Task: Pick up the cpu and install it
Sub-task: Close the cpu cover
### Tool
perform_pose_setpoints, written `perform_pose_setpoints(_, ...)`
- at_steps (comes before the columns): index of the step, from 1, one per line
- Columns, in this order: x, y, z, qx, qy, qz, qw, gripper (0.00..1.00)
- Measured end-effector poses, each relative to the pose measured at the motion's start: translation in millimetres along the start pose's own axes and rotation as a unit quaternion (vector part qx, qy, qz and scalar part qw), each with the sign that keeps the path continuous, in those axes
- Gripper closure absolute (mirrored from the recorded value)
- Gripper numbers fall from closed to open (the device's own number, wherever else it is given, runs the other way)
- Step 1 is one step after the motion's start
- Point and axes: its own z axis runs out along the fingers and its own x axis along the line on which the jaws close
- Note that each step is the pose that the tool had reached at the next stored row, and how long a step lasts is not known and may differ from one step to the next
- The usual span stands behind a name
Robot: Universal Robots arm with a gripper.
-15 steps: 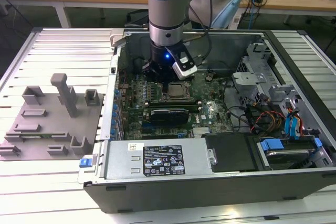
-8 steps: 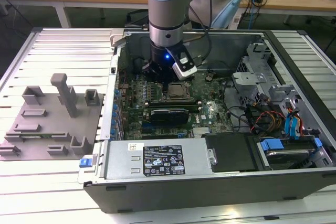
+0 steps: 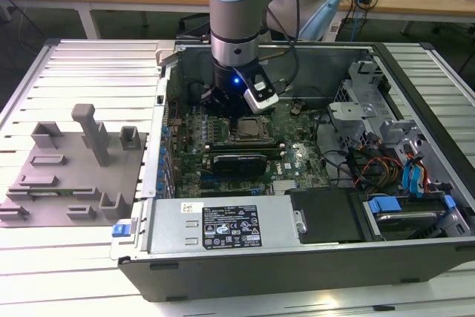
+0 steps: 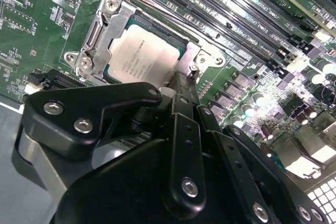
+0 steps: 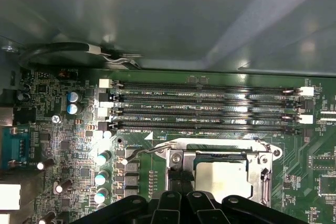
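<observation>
I see the cpu point(image 4: 140, 57) sitting in the socket frame point(image 4: 113, 22) on the mobo point(image 4: 31, 35). My pincer point(image 4: 182, 81) is right at the frame's edge. It's closed.

We see an arm point(image 3: 236, 5) built of round tube sections: a pale blue joint cap, a silver-grey sleeve below it, then a black wrist. A small blue light point(image 3: 236, 79) glows on the wrist, beside a white camera box point(image 3: 261, 96) with a black face. A thin black cable point(image 3: 294, 41) loops down beside it. In the second wrist view the jaws are matt black bars and plates, pinned with silver round-headed screws point(image 4: 189, 187)
</observation>
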Motion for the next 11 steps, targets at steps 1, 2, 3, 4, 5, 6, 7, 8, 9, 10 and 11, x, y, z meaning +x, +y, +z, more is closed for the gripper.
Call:
perform_pose_setpoints(1, 0.0, 0.0, 0.0, -0.0001, 0.0, 0.0, 1.0, 0.89)
perform_pose_setpoints(2, 0.0, 0.0, 0.0, -0.0001, 0.0, 0.0, 1.0, 0.89)
perform_pose_setpoints(3, 0.0, 0.0, 0.1, -0.0001, -0.0001, 0.0, 1.0, 0.89)
perform_pose_setpoints(4, 0.0, 0.0, 0.3, -0.0001, -0.0001, 0.0, 1.0, 0.89)
perform_pose_setpoints(5, 0.0, 0.0, 0.5, -0.0001, 0.0, 0.0, 1.0, 0.89)
perform_pose_setpoints(6, 0.0, 0.0, 0.5, 0.0, 0.0, 0.0, 1.0, 0.89)
perform_pose_setpoints(7, 0.0, 0.0, 0.6, -0.0001, 0.0, 0.0, 1.0, 0.89)
perform_pose_setpoints(8, 0.0, 0.0, 0.8, -0.0001, -0.0001, 0.0, 1.0, 0.89)
perform_pose_setpoints(9, 0.0, 0.0, 0.7, -0.0001, 0.0, 0.0, 1.0, 0.89)
perform_pose_setpoints(10, -0.1, 0.2, -0.9, -0.0006, -0.0004, 0.0, 1.0, 0.89)
perform_pose_setpoints(11, -0.3, 0.4, -2.2, -0.0011, -0.0007, 0.0, 1.0, 0.89)
